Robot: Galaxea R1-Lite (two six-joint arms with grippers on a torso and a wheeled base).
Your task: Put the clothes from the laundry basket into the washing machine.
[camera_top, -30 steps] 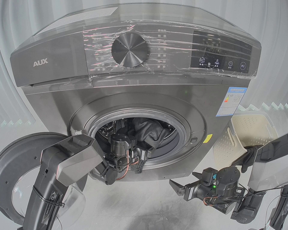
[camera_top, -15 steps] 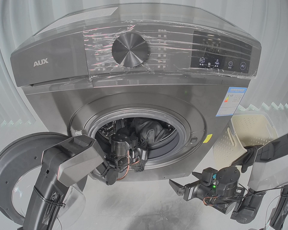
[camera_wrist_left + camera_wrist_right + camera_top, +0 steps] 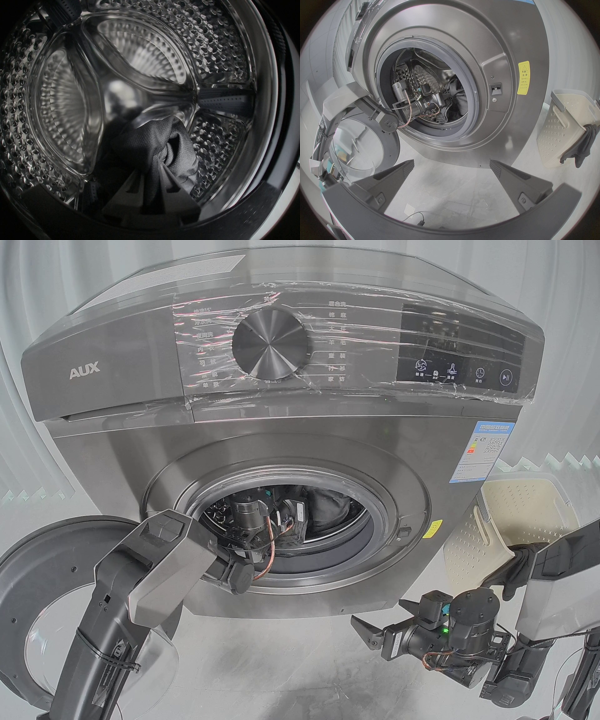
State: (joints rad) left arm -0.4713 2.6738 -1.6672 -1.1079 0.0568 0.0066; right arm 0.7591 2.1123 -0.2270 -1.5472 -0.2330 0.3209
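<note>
The left end effector (image 3: pixel 151 172) is deep inside the drum (image 3: pixel 62 103) of the washing machine (image 3: pixel 375 446). Its fingers (image 3: pixel 178 200) are pressed together on a dark garment (image 3: pixel 156 140), which bunches up just beyond the fingertips and runs back between them, touching both. The right end effector (image 3: pixel 450 164) hovers low in front of the machine, spread wide and holding nothing. The laundry basket (image 3: pixel 494 521) stands to its right, well apart from it. A second dark garment (image 3: pixel 517 568) is draped over the basket's rim.
</note>
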